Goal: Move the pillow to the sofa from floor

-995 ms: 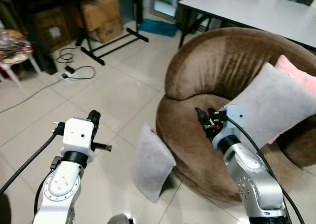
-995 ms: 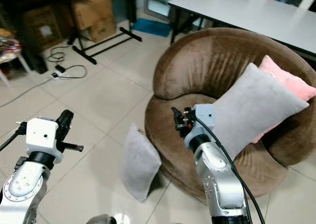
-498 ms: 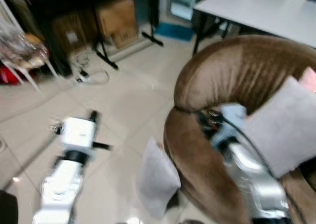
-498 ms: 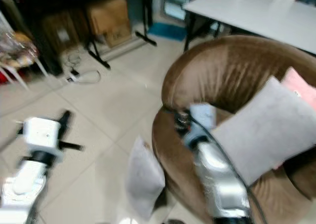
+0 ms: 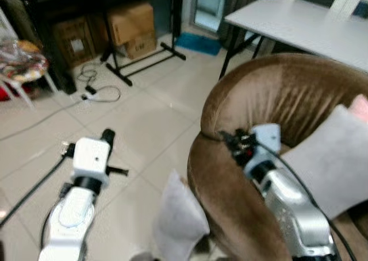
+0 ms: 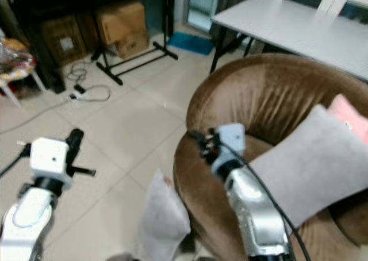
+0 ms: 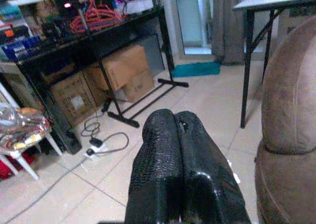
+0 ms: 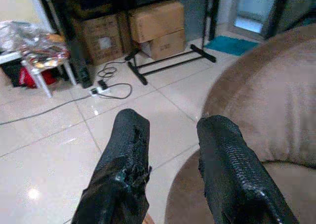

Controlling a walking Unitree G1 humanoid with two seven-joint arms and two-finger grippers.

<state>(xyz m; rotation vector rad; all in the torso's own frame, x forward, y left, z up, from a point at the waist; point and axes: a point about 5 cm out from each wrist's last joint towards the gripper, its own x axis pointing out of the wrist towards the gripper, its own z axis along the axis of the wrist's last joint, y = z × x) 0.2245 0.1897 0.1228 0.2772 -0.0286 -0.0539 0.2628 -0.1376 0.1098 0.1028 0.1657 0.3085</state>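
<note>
The robot's head camera has swung since a second ago, pushing the grey square pillow [image 5: 179,218] toward the lower edge of view, though it leans as before on the tiled floor against the round brown velvet sofa [image 5: 270,100], so the pickup has not begun. The left gripper [image 7: 183,169] is clenched empty; the right gripper [image 8: 173,160] hangs spread. Cradled in the sofa's seat are a second grey cushion [image 6: 313,163] and a pink cushion [image 6: 348,117].

Silver arms, white wrist blocks, black cables

A plain light-grey fabric pillow [image 5: 179,222] leans on a brown velvety round sofa [image 5: 270,94]. Another grey cushion [image 5: 333,157] and a pink cushion [image 6: 348,116] sit inside. Cream glossy floor tiles [image 5: 144,117].
</note>
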